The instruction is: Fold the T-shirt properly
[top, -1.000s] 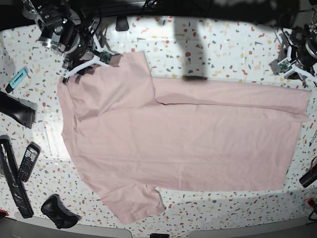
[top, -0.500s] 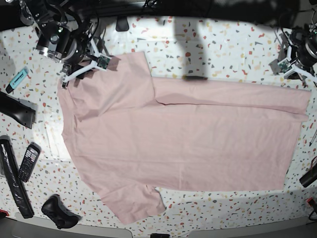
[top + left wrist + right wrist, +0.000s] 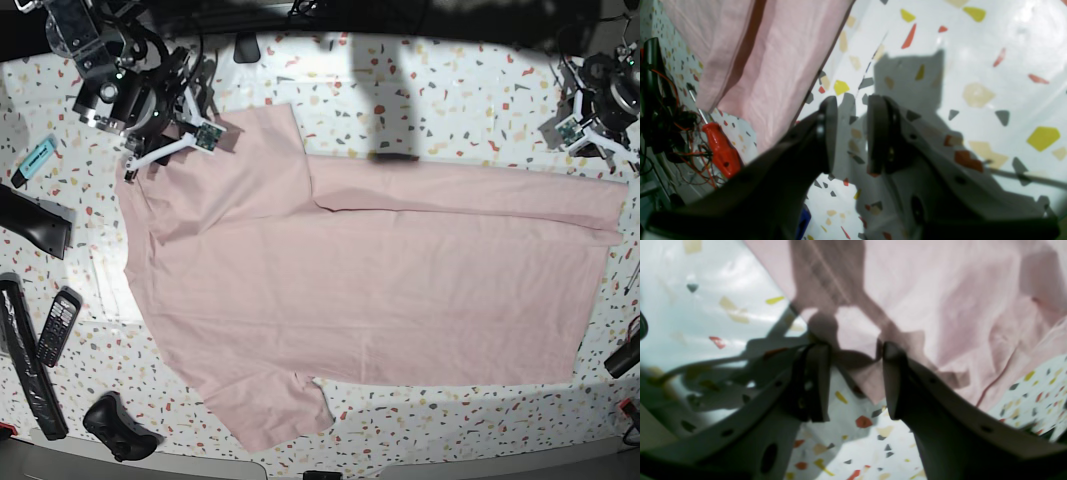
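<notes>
Marker pen (image 3: pixel 35 160): a turquoise one is seen at the far left edge of the base view, on the speckled table (image 3: pixel 440 90).
Dark items: a remote with buttons (image 3: pixel 57 326) and a black controller (image 3: pixel 118 428) are spotted in the lower left of the base view, just off the cloth.
Right gripper (image 3: pixel 165 150): it is found in the upper left of the base view, hung over the shirt's upper left corner.
Right fingers (image 3: pixel 813 383): they are shown parted in the right wrist view, with a clear gap between them; nothing is pinched. The pink corner is seen lying behind and below the gap, and contact cannot be told.
T-shirt (image 3: pixel 370 290): it is spread flat across the middle of the base view, plain side up, with one sleeve stuck out at upper left and another at lower centre. A long strip along the upper right is folded over onto the body. The hem is reached at the right side of the frame.
Screwdriver (image 3: pixel 721 151): a red handle is caught at the lower left of the left wrist view, beside tangled wires and the shirt's edge.
Left gripper (image 3: pixel 585 140): it is parked at the upper right of the base view, over bare table just above the shirt's right corner.
Left fingers (image 3: pixel 878 133): they are seen apart, nothing between them, only speckled tabletop behind the gap.
</notes>
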Robot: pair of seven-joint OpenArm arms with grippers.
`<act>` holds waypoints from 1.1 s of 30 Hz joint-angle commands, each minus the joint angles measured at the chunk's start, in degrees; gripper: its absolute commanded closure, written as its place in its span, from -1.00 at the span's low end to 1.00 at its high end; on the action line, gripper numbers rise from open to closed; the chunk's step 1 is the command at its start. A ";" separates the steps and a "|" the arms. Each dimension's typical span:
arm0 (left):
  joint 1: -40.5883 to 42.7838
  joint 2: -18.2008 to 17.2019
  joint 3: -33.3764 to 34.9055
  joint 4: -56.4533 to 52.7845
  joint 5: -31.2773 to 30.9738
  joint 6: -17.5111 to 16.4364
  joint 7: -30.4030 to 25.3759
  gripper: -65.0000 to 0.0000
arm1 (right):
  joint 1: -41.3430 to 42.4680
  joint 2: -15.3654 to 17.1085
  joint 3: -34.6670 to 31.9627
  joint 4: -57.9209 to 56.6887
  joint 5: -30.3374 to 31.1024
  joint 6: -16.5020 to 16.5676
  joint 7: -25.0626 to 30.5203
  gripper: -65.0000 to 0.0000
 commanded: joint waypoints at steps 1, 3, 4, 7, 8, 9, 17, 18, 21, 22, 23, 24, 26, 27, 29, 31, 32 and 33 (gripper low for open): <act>-0.15 -1.27 -0.70 0.74 -0.24 0.83 -0.28 0.55 | -0.72 0.68 0.02 0.17 0.26 -0.34 -0.42 0.23; -0.17 -1.29 -0.79 0.74 -0.22 0.81 -0.31 0.55 | -2.19 1.90 0.02 1.81 0.81 -0.34 -0.74 0.23; -0.17 -1.29 -0.79 0.74 -0.24 0.81 -0.31 0.55 | -2.91 2.58 0.02 3.02 0.76 -0.34 -1.14 0.23; -0.17 -1.27 -0.79 0.74 -0.22 0.81 -0.55 0.55 | -4.39 4.37 0.02 6.58 0.76 -0.90 -1.33 0.23; -0.17 -1.27 -0.79 0.74 -0.24 0.81 -0.55 0.55 | -4.48 4.63 0.02 7.39 0.81 -1.68 -1.33 0.23; -0.15 -1.27 -0.79 0.74 -0.24 0.83 -0.52 0.55 | -4.46 4.61 0.02 7.98 0.76 -2.10 -1.36 0.23; -0.15 -1.22 -0.79 0.74 -0.24 0.83 -0.48 0.55 | -4.44 4.61 0.02 8.31 -6.54 -5.44 2.36 0.23; -0.15 -1.22 -0.79 0.74 -0.26 0.83 -0.48 0.55 | -4.44 4.59 0.02 8.20 -6.82 -5.44 2.80 0.23; -0.15 -1.22 -0.79 0.74 -0.24 0.81 -0.37 0.55 | -4.28 4.59 0.02 7.48 -7.41 -5.42 3.76 0.23; -0.15 -1.22 -0.79 0.74 -0.24 0.83 -0.26 0.55 | -4.28 4.59 0.02 7.08 -8.26 -5.44 4.22 0.23; -0.15 -1.22 -0.79 0.74 -0.24 0.81 -0.24 0.55 | -4.31 4.52 0.02 6.67 -8.63 -5.42 4.59 0.23; -0.15 -1.22 -0.79 0.74 -0.24 0.83 -0.26 0.55 | -4.28 4.46 0.02 6.10 -9.03 -5.42 4.68 0.23; -0.15 -1.22 -0.79 0.74 -0.24 0.83 -0.28 0.55 | -4.31 4.46 0.02 4.79 -10.05 -5.44 6.10 0.23; -0.15 -1.22 -0.79 0.74 -0.24 0.83 -0.28 0.55 | -4.28 4.46 0.02 4.00 -10.49 -5.44 6.99 0.23; -0.15 -1.22 -0.79 0.74 -0.24 0.83 -0.31 0.55 | -4.28 4.24 0.02 2.51 -11.87 -5.99 8.74 0.23; -0.17 -1.22 -0.79 0.74 -0.24 0.83 -0.31 0.55 | -4.28 3.28 0.02 1.73 -13.84 -7.30 9.51 0.23; -0.17 -1.22 -0.79 0.74 -0.24 0.83 -0.37 0.55 | -4.28 2.64 0.02 1.60 -14.91 -7.89 10.29 0.23; -0.17 -1.22 -0.79 0.74 -0.24 0.83 -0.35 0.55 | -4.28 2.05 0.02 1.60 -15.74 -8.09 11.17 0.23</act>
